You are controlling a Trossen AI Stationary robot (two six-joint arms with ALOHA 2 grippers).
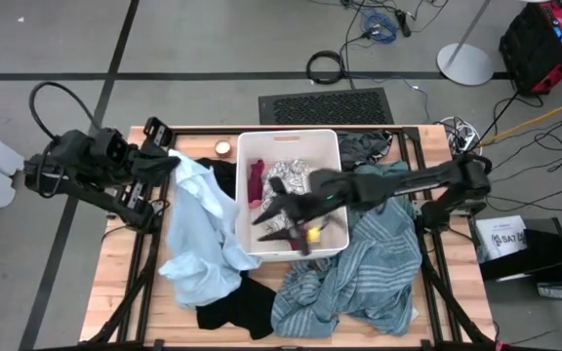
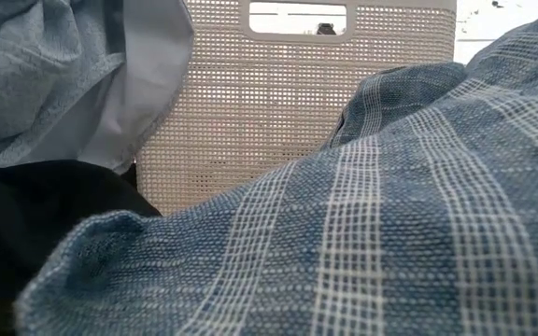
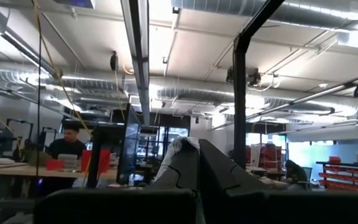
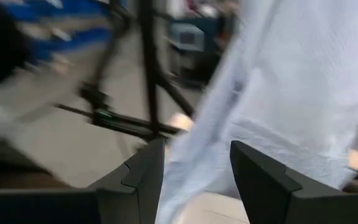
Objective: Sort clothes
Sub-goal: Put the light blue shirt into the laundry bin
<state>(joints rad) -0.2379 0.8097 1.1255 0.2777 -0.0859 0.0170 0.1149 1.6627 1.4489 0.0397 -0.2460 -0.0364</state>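
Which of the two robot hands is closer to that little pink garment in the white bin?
The right gripper: it hovers open over the bin, just beside the magenta garment. The left gripper waits shut outside the bin.

white plastic bin (image 1: 245, 166) sits mid worktop (image 1: 125, 292), coiled black cable (image 1: 325, 66) on the floor, a person (image 3: 67, 146) seated in the room behind.

overhead view, low view close in front of bin (image 2: 297, 103)

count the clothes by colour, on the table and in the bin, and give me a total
Light blue fabric garment: 1
Teal-grey striped fabric garment: 1
Black fabric garment: 1
Dark grey fabric garment: 1
Magenta fabric garment, in the white plastic bin: 1
White patterned fabric garment, in the bin: 1
Total: 6
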